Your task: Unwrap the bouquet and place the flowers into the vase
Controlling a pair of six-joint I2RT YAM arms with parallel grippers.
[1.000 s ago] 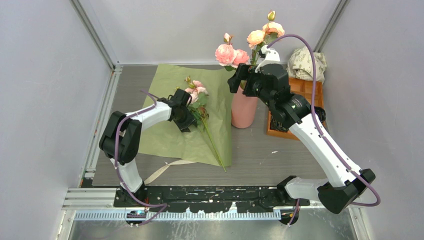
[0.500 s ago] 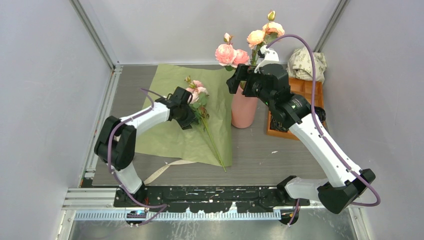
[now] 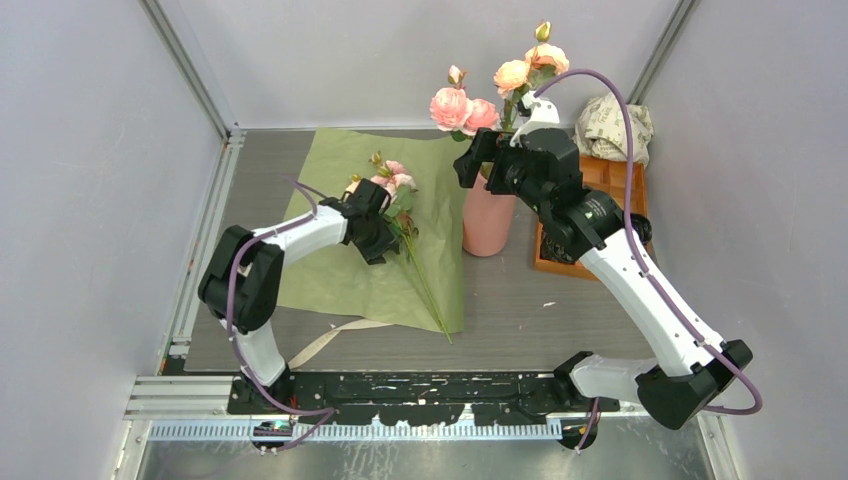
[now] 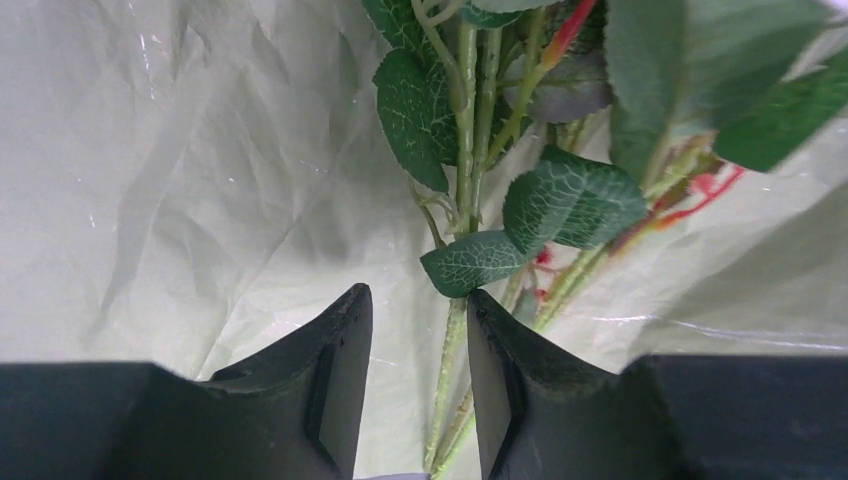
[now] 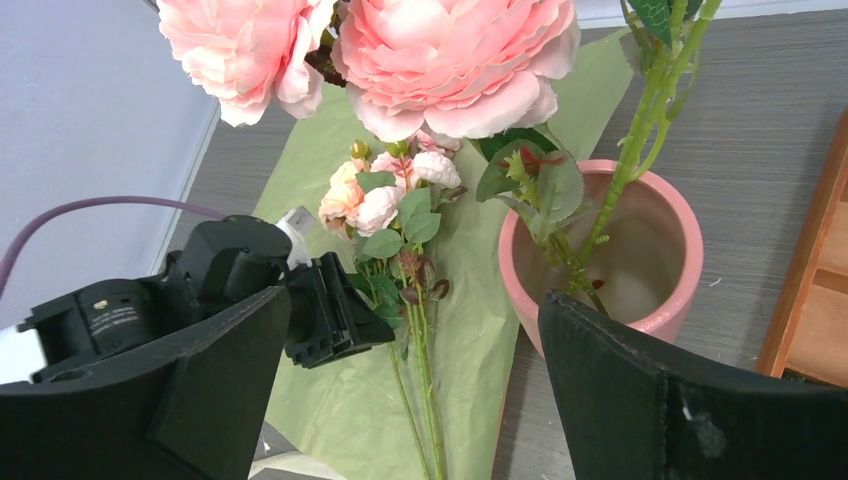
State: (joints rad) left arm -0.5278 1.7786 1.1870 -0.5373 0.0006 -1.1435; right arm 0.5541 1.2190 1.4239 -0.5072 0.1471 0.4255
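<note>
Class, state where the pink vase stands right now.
Top view: the vase stands right of centre, between the green paper and the orange tray.

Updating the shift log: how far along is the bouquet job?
Done: the wrapping paper lies open and flat; several roses stand in the vase. In hand: the left gripper straddles the stems of the remaining spray lying on the paper. Left: lift that spray into the vase.

Stems [image 5: 566, 255] fill part of vase [image 5: 688, 252] mouth, rest open
</note>
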